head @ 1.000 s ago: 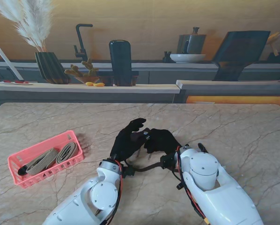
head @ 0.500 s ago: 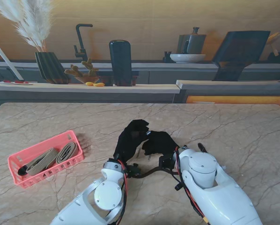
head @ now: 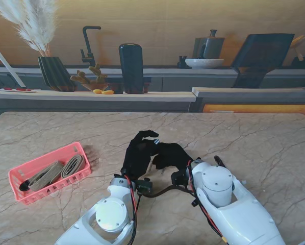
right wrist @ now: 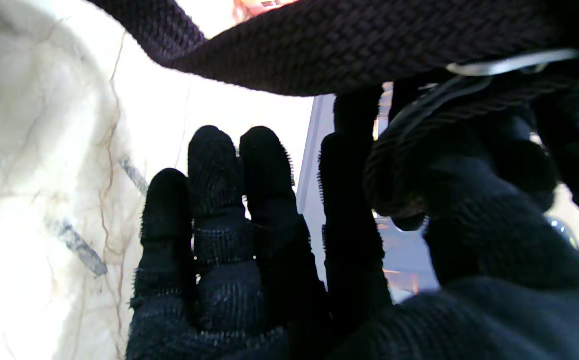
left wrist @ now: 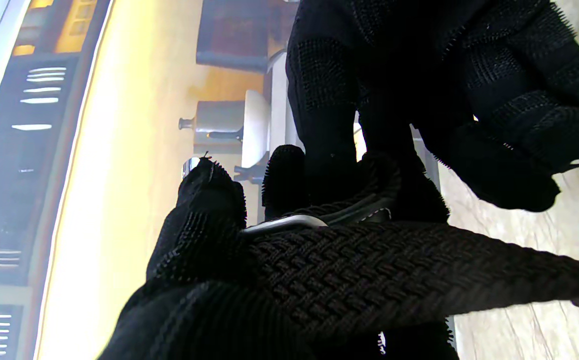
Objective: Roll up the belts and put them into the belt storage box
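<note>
A dark woven belt (head: pixel 161 191) is held between both black-gloved hands at the table's middle, its slack strap sagging nearer to me between the wrists. My left hand (head: pixel 138 153), part open, holds the belt (left wrist: pixel 394 270) at the metal buckle (left wrist: pixel 284 223). My right hand (head: pixel 171 154) touches the left and pinches the coiled end (right wrist: pixel 409 165) with thumb and forefinger, while its other fingers (right wrist: pixel 219 200) stay straight. The pink storage box (head: pixel 20 176) stands at the left and holds two rolled beige belts (head: pixel 71 166).
The marble table top (head: pixel 254 143) stretches to the right and beyond the hands. Past its far edge runs a counter with a vase of pampas grass (head: pixel 53 71), a black canister (head: pixel 131 68) and a bowl (head: pixel 203 63).
The two hands have stayed pressed together while the left forearm swung right and nearer to me. The slack strap loop has dropped a little nearer to me. A left finger lifted again.
</note>
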